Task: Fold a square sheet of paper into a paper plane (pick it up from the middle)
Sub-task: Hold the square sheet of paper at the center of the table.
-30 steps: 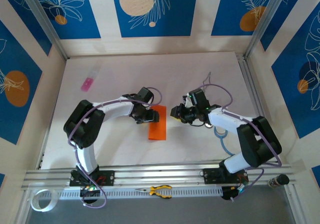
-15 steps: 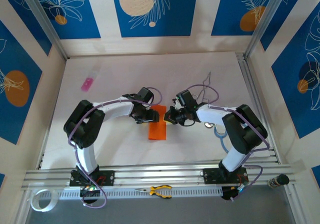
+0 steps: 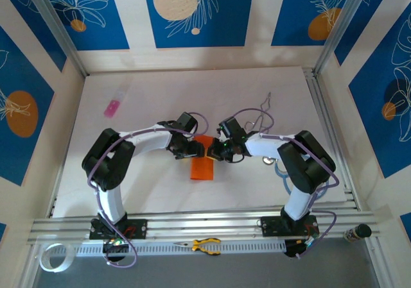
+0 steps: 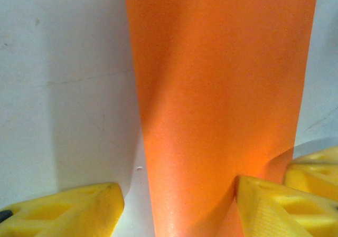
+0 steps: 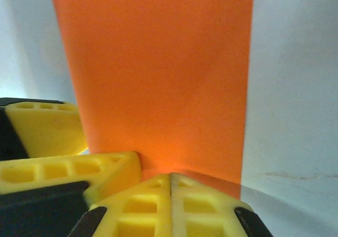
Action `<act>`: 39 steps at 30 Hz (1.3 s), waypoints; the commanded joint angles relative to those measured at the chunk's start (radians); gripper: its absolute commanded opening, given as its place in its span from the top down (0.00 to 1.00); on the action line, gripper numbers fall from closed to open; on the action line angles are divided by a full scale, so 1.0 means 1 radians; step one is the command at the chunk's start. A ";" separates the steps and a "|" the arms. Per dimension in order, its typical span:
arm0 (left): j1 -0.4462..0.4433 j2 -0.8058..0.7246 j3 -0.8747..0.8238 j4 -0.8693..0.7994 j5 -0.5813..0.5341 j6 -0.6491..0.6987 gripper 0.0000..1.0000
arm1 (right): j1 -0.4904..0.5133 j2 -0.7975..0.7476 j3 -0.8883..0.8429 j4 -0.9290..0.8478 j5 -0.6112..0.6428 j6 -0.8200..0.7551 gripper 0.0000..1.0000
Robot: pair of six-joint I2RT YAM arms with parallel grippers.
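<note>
Top external: flat white tabletop (image 3: 257,89) carries it all. Two white-and-black jointed arms, L arm (image 3: 138,136) and R arm (image 3: 266,144), bend inward so their ends meet near table centre. Under that meeting point lies the thin bright-orange paper sheet (image 3: 201,167), creased to a narrow rectangle and flat on the table. Its far end sits below both sets of jaws, the rest runs back toward the bases. L gripper (image 3: 198,151) reaches it from the L side and R gripper (image 3: 213,152) from the R side, tips just beside each other.

Left wrist: L gripper (image 4: 179,210) jaws stand apart, holding nothing. The sheet runs out ahead between its yellow ribbed plastic fingers (image 4: 68,213). One finger is clear of the paper edge w/ bare table between, the other is over the paper, inside the opposite edge.

Right wrist: R gripper (image 5: 170,192) jaws fully closed, pads pressed together, tips on the sheet, in from its edges (can't tell if a layer is caught). Paper spreads ahead of the jaws; L gripper's fingers sit just L of them.

Small stuff: yellow-handled pliers (image 3: 205,244) behind both jaws by the base rail, well apart. Small pink rectangular object (image 3: 113,107) lies far out beyond the L jaws.
</note>
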 commanded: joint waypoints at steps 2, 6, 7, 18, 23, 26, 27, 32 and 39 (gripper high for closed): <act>-0.012 0.083 -0.033 -0.002 -0.050 0.010 0.35 | 0.006 0.029 0.021 0.015 -0.025 0.017 1.00; -0.014 0.085 -0.033 -0.001 -0.049 0.009 0.35 | 0.007 0.040 0.030 0.008 -0.031 0.009 1.00; -0.013 0.084 -0.033 -0.001 -0.048 0.009 0.35 | 0.007 0.042 0.032 0.005 -0.029 0.007 1.00; -0.017 0.093 -0.026 -0.003 -0.051 0.007 0.36 | 0.007 0.052 0.033 0.035 -0.058 0.011 1.00; -0.019 0.089 -0.027 -0.003 -0.053 0.003 0.35 | 0.010 0.090 0.016 0.004 -0.022 -0.003 1.00; -0.020 0.080 -0.023 -0.003 -0.046 -0.010 0.36 | 0.010 0.106 0.011 -0.050 0.012 -0.038 1.00; -0.020 0.068 -0.023 -0.004 -0.047 -0.022 0.35 | 0.009 0.105 0.010 -0.072 0.028 -0.054 1.00; -0.017 -0.042 -0.029 0.010 -0.064 -0.063 0.32 | -0.025 0.097 0.009 -0.120 0.006 -0.183 1.00; 0.009 -0.243 -0.084 0.107 -0.028 -0.093 0.24 | -0.101 0.134 0.068 -0.201 -0.128 -0.375 1.00</act>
